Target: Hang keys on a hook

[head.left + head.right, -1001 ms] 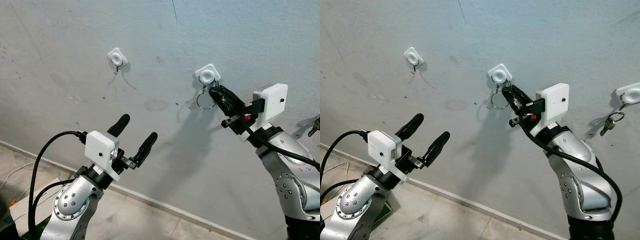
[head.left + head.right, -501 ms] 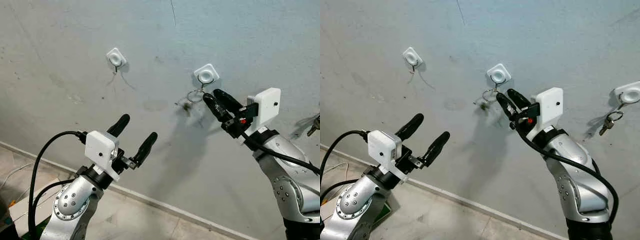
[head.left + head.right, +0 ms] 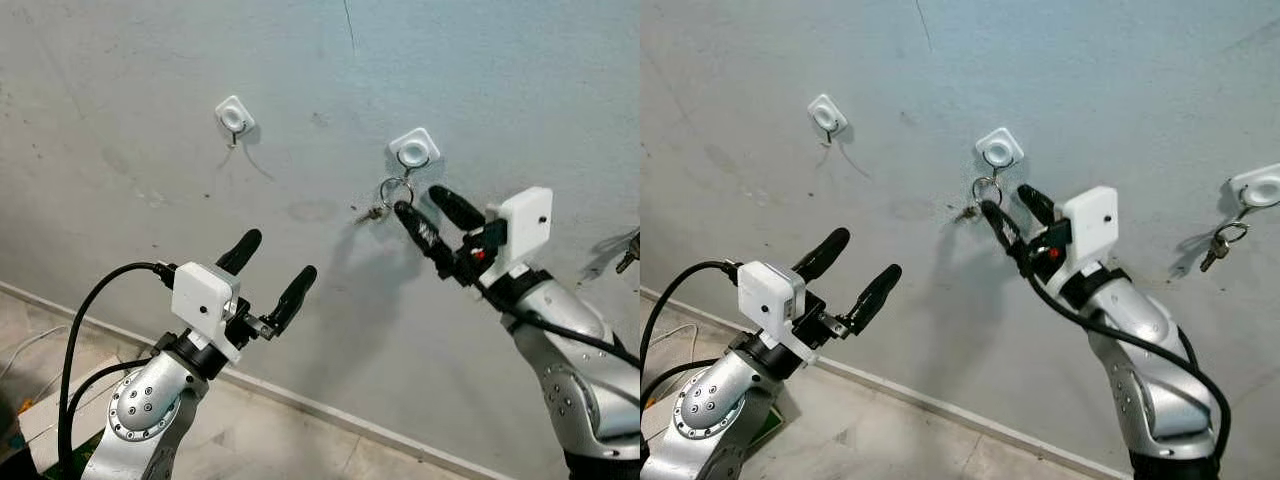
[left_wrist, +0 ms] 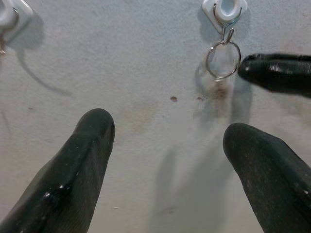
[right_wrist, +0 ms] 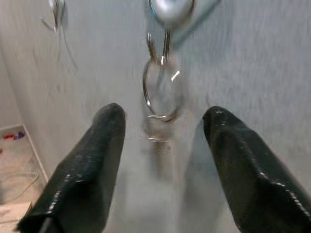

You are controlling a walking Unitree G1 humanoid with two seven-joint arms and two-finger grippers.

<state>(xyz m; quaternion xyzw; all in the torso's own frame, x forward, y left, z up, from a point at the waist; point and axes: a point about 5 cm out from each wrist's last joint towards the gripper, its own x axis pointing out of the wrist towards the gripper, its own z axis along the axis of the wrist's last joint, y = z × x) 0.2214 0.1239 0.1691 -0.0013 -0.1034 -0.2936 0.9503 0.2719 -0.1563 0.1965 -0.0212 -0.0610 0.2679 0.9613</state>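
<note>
The right gripper [image 3: 432, 212] stands with its two black fingers spread apart and nothing between them, just below the middle hook [image 3: 413, 150] on the wall [image 3: 300, 90]. The keys [image 3: 390, 198] hang from that hook by their ring, straight ahead of the open fingers and a little above their tips — the ring sits between the two fingers as the right wrist view looks along them, but apart from both. The left gripper [image 3: 268, 272] is also spread and empty, held well below and to the side of the keys, pointing at the same wall.

Judging by how things lie, the keys are on the hook and the job looks done. The risk now is the nearer finger: its tip is close beside the ring, and a careless pull-back or sideways drift could catch the ring and lift it off the small wire hook. The keys also appear blurred in the right wrist view, so they may be swinging, and a swing could carry the ring off if the hook is shallow.

How far the ring sits into the bend of the hook is too small to tell. The keys themselves are a smear below the ring — their number cannot be made out. Another hook [image 3: 234, 115] sits further along the wall.
</note>
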